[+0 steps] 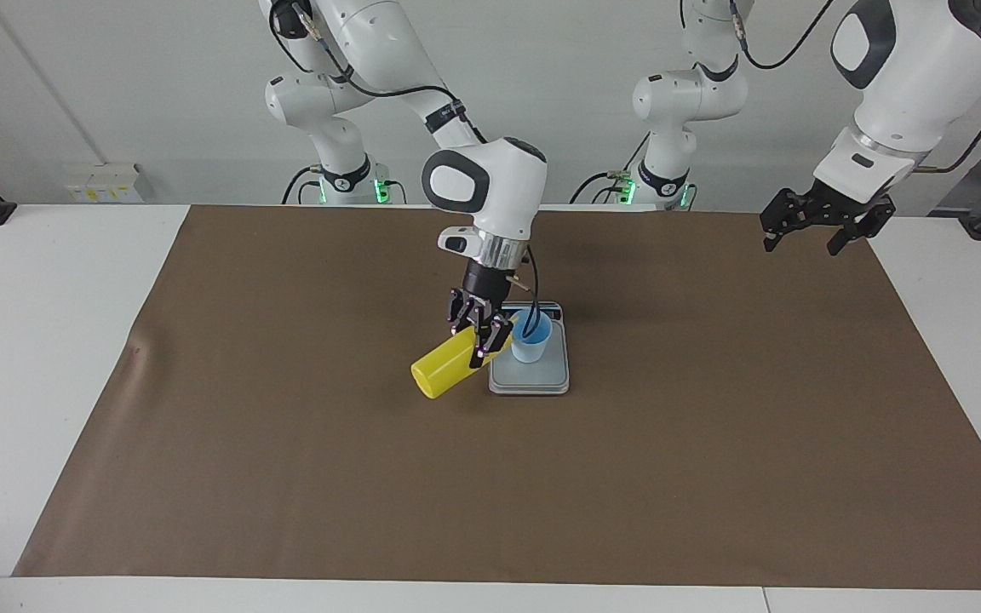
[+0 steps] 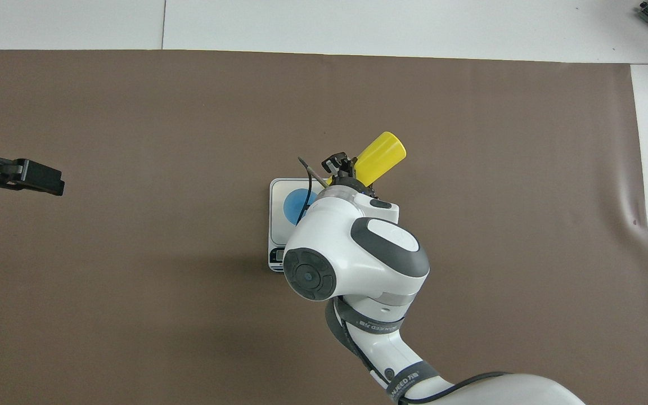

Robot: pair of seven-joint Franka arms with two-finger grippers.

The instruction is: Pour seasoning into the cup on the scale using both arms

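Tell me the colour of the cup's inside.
Bright blue inside the cup; shows best in the overhead view.

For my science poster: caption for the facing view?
Right gripper tips yellow bottle toward blue cup on scale.

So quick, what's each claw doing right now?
Right claw: shut on the yellow bottle, tipped toward the blue cup.
Left claw: open, empty, waiting.

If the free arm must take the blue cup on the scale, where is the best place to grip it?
Probably the cup's outer wall, approached from the left arm's end of the table: the tilted yellow squeeze bottle and right end effector occupy its rim and the other flank.
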